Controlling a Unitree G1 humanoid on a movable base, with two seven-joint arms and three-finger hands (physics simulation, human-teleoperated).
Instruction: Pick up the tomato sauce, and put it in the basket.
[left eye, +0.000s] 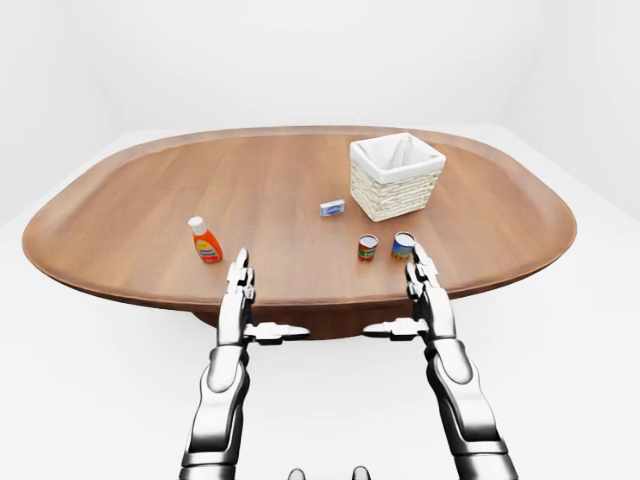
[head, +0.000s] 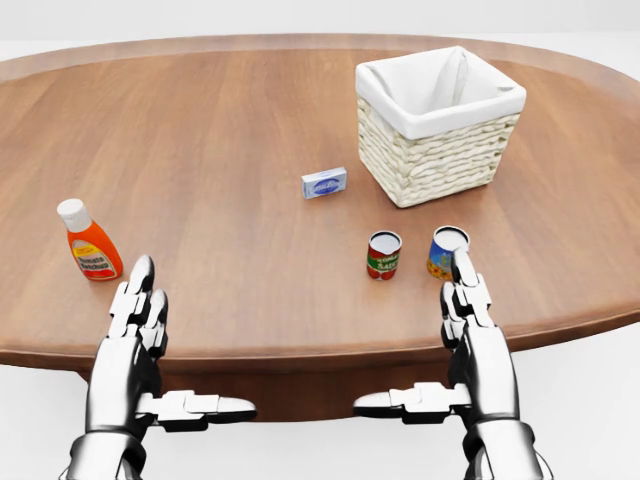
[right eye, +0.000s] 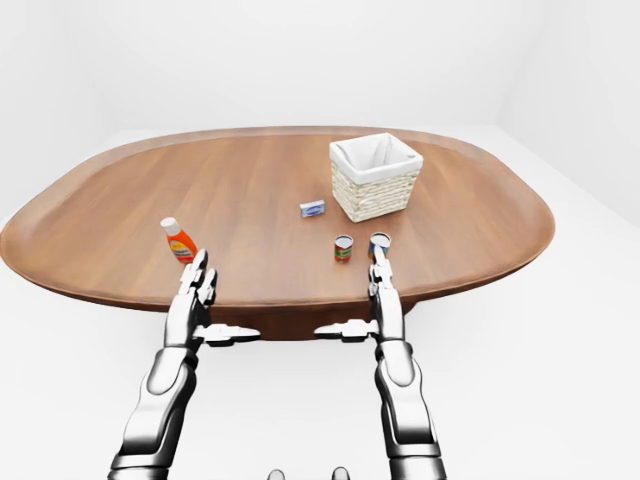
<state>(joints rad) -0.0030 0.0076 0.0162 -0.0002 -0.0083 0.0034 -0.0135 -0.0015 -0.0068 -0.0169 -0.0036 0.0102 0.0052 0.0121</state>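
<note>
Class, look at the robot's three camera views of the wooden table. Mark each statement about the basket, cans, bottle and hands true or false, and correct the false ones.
1. The basket is empty. True.
2. The red can stands inside the basket. False: it stands on the table, below the basket in the head view.
3. The orange bottle lies on its side. False: it stands upright.
4. Both hands are open and hold nothing. True: left hand, right hand.
5. The small blue box sits left of the basket in the head view. True.
</note>
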